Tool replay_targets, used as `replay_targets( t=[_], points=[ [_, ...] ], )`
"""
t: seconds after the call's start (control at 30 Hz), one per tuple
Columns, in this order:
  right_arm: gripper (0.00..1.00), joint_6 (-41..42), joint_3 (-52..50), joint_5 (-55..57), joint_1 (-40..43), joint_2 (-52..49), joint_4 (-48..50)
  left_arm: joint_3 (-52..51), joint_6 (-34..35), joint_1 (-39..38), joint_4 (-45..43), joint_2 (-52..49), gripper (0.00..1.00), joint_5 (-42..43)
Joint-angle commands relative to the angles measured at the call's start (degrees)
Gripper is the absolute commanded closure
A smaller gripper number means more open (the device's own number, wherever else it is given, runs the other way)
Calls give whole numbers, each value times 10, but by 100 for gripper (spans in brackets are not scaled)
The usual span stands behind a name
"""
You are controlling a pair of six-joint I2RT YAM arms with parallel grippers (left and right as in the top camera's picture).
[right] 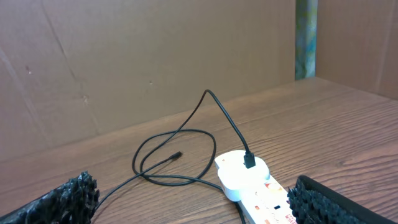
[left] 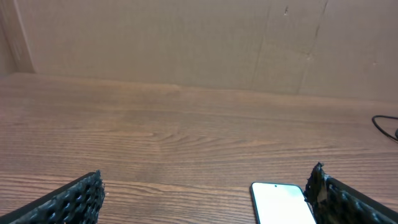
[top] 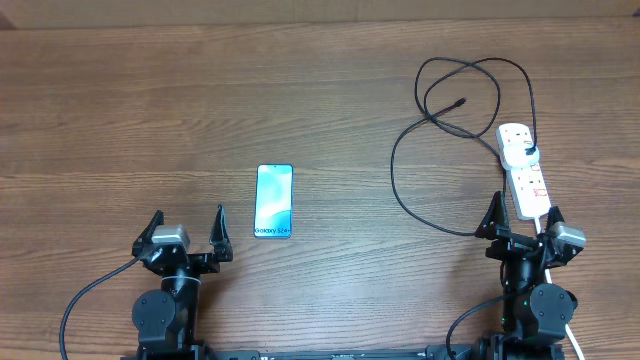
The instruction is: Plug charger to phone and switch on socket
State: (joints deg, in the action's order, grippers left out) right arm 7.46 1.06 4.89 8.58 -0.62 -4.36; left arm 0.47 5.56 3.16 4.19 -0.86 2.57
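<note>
While our left gripper [top: 188, 222] and right gripper [top: 524, 207] sit spread, empty | charger [right: 249, 160] plugged in socket [top: 523, 170] at right, tip loose | phone [top: 273, 201] mid-table, well apart | we judge phone-plugging, switching undone.

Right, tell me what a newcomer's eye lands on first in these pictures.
The bright blue phone lies screen-up, alone, left of centre on the brown table. At right the black charger loops across the wood, its plug sitting in the white socket and its small tip lying free.
</note>
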Motion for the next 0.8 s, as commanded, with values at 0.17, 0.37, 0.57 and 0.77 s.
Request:
replay_targets(
  t=[0.17,0.37,0.57,0.77],
  points=[
    [0,-3,-6,1,-2,5,2,13,11,6,9,6,0,79],
    [0,-3,-6,1,-2,5,2,76,24,6,61,5,0,81],
    [0,-3,-6,1,-2,5,2,149,38,6,95,-21,0,113],
    [0,-3,-6,1,-2,5,2,220,78,6,95,-109,0,164]
  ],
)
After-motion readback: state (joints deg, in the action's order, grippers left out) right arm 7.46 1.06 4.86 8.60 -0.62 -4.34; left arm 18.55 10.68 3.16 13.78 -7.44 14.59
